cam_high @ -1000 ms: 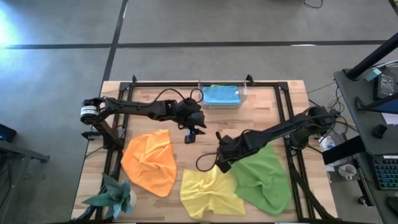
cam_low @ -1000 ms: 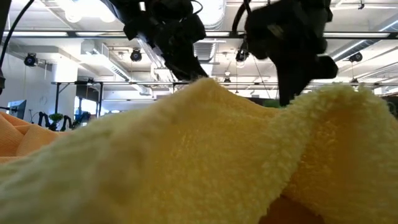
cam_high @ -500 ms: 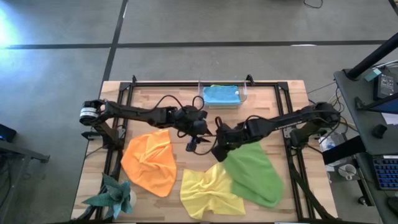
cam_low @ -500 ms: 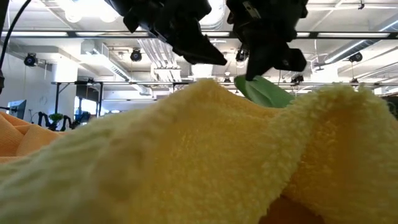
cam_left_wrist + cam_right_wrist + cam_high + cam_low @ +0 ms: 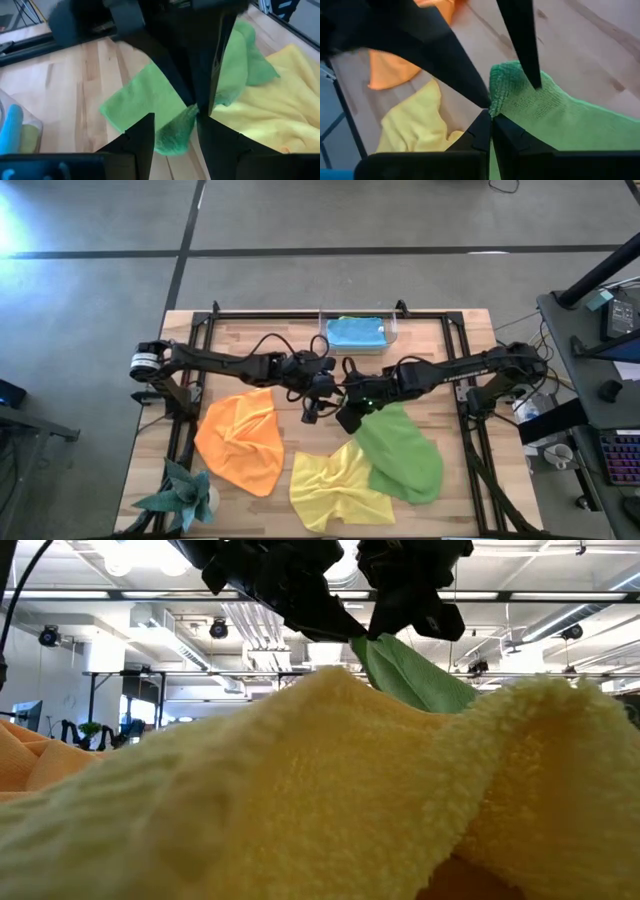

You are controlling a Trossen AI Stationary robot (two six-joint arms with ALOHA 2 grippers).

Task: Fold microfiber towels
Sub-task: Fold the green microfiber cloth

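A green towel (image 5: 402,455) lies crumpled on the table's right half, with one corner raised. My right gripper (image 5: 345,417) is shut on that corner near the table's middle. My left gripper (image 5: 313,411) is open just to its left. In the left wrist view its two fingers (image 5: 141,141) stand on either side of the hanging corner (image 5: 175,131). A yellow towel (image 5: 335,488) lies crumpled at the near edge and fills the low view (image 5: 300,800). An orange towel (image 5: 240,442) lies at the left. A folded blue towel (image 5: 355,332) sits in a clear bin. My right gripper pinches the green towel's corner (image 5: 496,102) between its two fingers, which come from above, slanting toward the table's left. The corner is lifted clear of the table (image 5: 405,670). The cloth slopes down slack from it, and the rest lies on the table.
The clear bin (image 5: 322,330) stands at the far edge's middle. A teal spiky ornament (image 5: 185,495) sits at the near left corner. Black frame rails (image 5: 185,415) run along both sides of the table. Bare wood (image 5: 420,360) shows at the far right.
My right gripper has gone up and toward the table's far left. It has lifted the green towel's corner and dragged the cloth toward the middle, where it has bunched narrower. My left gripper has gone toward the near edge and right, and now stands around that corner.
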